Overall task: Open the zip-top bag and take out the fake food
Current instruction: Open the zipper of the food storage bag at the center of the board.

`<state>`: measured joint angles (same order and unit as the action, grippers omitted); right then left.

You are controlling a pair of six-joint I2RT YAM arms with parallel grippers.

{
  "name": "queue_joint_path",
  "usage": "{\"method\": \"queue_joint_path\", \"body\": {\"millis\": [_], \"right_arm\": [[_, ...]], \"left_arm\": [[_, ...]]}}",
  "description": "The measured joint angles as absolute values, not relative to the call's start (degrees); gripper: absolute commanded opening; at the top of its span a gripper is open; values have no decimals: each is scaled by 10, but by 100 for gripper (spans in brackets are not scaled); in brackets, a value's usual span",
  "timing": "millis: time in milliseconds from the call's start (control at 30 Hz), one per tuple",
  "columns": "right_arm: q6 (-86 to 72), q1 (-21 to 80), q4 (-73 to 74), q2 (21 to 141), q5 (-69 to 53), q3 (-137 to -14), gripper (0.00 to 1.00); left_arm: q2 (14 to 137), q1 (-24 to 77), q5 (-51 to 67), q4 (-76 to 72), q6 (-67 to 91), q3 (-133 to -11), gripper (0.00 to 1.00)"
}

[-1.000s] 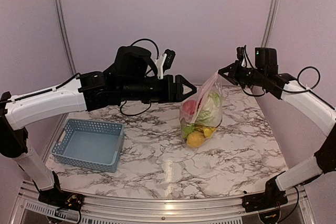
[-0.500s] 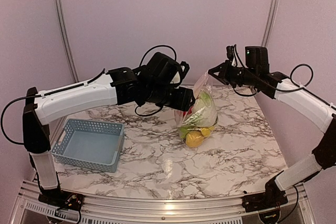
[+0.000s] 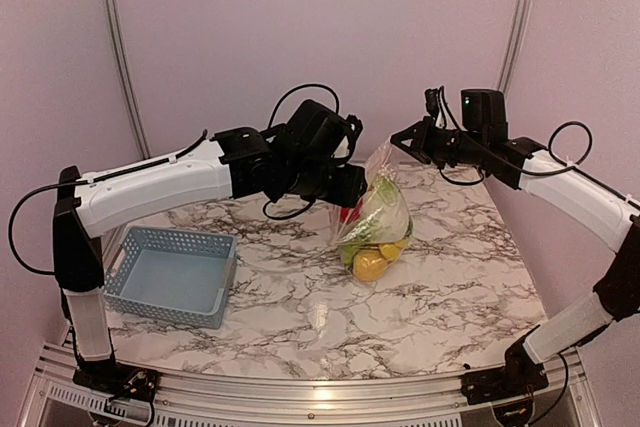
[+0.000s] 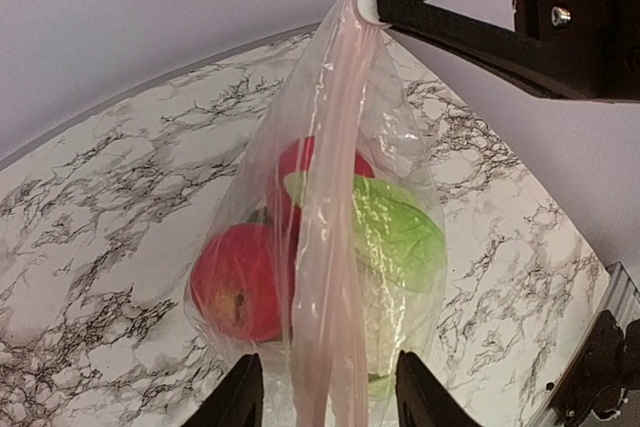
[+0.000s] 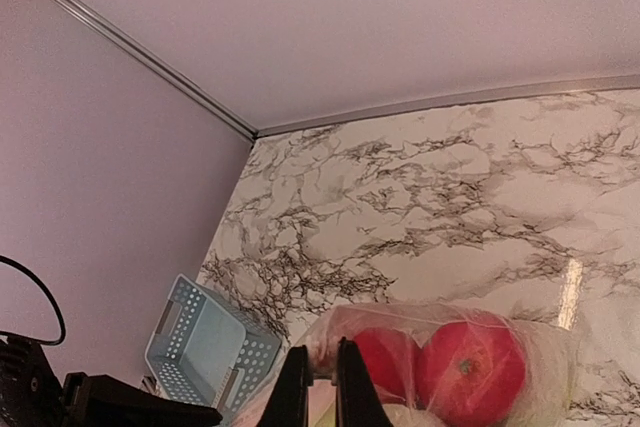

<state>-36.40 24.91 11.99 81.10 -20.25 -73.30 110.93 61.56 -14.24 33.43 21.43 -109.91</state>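
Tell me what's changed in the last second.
The left gripper swung round and in on the bag and now straddles its edge, jaws apart. The right gripper shifted slightly left, still pinching the bag's top. The basket stayed put.

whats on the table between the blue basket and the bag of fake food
Nothing: in the top view only bare marble table lies between the basket and the zip-top bag.

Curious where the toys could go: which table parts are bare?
Bare: near half of marble table, right of the light blue lattice plastic basket. Crowded: far centre, where left gripper and right gripper flank the clear plastic zip-top bag.
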Motion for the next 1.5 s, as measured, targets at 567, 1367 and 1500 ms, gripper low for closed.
{"method": "queue_joint_path", "body": {"millis": [567,1367,1500], "right_arm": [[-364,257,117,811,-202,-733,0],[-347,280,125,823,-175,-750,22],[-326,298,140,822,-154,-761,38]], "left_arm": [[1126,609,-177,340,205,-1118,26],[1141,604,-152,345,220,-1122,0],[1122,604,-120,324,245,-1098,0]]}}
